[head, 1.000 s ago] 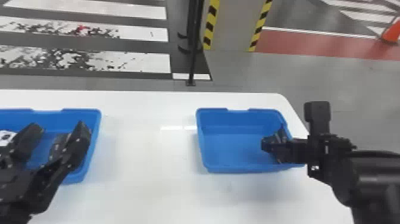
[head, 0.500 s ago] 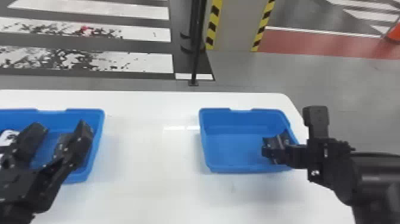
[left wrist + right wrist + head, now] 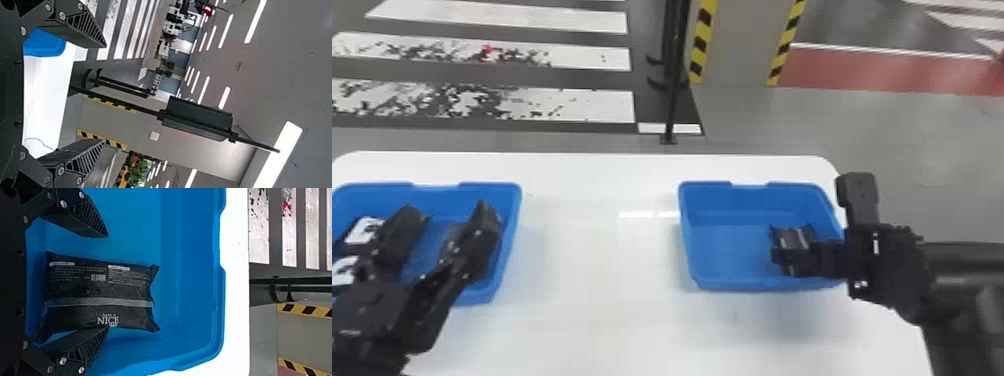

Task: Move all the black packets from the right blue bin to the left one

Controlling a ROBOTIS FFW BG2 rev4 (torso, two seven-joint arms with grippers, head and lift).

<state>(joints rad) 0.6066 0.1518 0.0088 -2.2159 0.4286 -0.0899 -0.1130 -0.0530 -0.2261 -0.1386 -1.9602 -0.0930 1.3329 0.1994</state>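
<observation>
Over the right-hand end of a white table (image 3: 592, 255), the right gripper (image 3: 782, 259) is positioned low at the right blue bin (image 3: 727, 285), its arm coming in from the right edge of the head view. Its jaws stand wide apart, one to each side of a black packet (image 3: 98, 291), and are not closed on it; in the right wrist view one fingertip overlaps the packet's edge, though contact cannot be confirmed. The packet lies inside this bin, toward its right side, a pale band running along its face and white print showing on it.

At the left blue bin (image 3: 513, 210), the left gripper (image 3: 446, 212) is held above the interior. Its jaws are likewise wide apart, with nothing held between them. Two dark packets with white labels, the upper one (image 3: 364, 230) and the lower one (image 3: 342, 270) in the head view, are noted at this bin's left side, partly hidden. A further dark item (image 3: 448, 242) is partly visible behind one left finger; its nature cannot be determined.

Beyond the table, a black post (image 3: 673, 100) stands on the floor, near yellow-and-black striped edging (image 3: 701, 45) and a white-striped crossing (image 3: 572, 105).
</observation>
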